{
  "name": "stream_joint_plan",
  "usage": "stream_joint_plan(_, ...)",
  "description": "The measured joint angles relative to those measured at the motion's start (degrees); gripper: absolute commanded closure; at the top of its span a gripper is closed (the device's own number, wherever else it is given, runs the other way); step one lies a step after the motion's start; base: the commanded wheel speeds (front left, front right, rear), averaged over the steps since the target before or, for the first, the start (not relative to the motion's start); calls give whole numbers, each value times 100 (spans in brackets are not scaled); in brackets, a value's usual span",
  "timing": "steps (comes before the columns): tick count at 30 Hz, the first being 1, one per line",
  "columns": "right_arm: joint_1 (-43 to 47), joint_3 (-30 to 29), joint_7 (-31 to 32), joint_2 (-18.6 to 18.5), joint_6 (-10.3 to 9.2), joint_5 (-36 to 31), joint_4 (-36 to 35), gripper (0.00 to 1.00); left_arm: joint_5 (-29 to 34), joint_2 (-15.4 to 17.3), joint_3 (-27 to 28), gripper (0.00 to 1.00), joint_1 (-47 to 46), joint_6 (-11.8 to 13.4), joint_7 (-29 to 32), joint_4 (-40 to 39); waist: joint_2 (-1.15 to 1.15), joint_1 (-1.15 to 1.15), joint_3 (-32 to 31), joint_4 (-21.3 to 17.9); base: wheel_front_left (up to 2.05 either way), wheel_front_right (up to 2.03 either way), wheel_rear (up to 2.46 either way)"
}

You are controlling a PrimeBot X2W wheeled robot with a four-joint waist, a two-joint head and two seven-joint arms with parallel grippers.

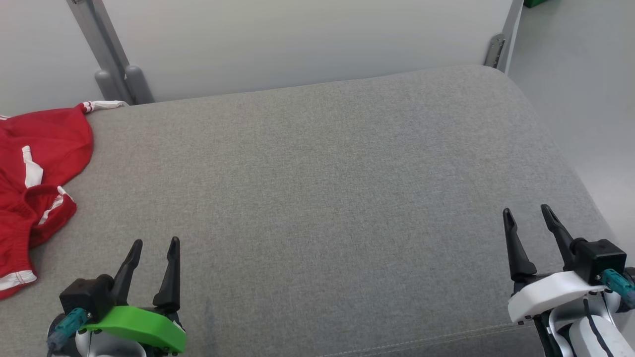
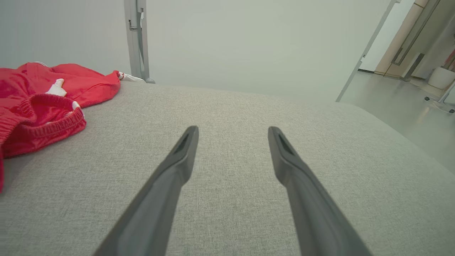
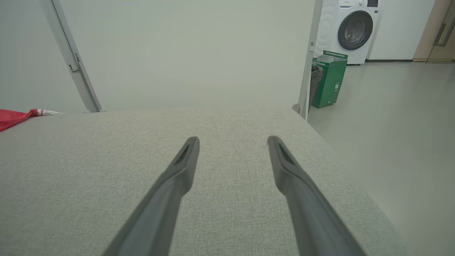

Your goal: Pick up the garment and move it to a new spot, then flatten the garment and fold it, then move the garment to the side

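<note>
While I watched the head view, the red garment (image 1: 42, 158) lay crumpled at the far left end of the grey cushion (image 1: 322, 188), partly past the edge of the picture. My left gripper (image 1: 156, 240) was near it but not touching, its jaws spread wide and holding nothing. My right gripper (image 1: 526, 208) was well apart at the other end, also wide and empty. I judged the garment to be light, thin and limp, perhaps a little slippery, so it would sag and bunch when lifted. The ribbed elastic band (image 2: 60, 122), seen in the left wrist view, seemed the best place to pinch, because the cloth was thicker there.
</note>
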Motion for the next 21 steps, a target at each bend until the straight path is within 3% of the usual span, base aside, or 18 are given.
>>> stream_joint_plan(11,-66,89,-198,43,205,-616,12,0,906,-8,77,0,28,-3,-185,-32,0,0,-10,49,0,0,0)
stream_joint_plan(21,-86,-49,-219,162,385,-536,107,0,797,-113,336,0,140,-16,-186,166,0,0,-14,77,0,0,0)
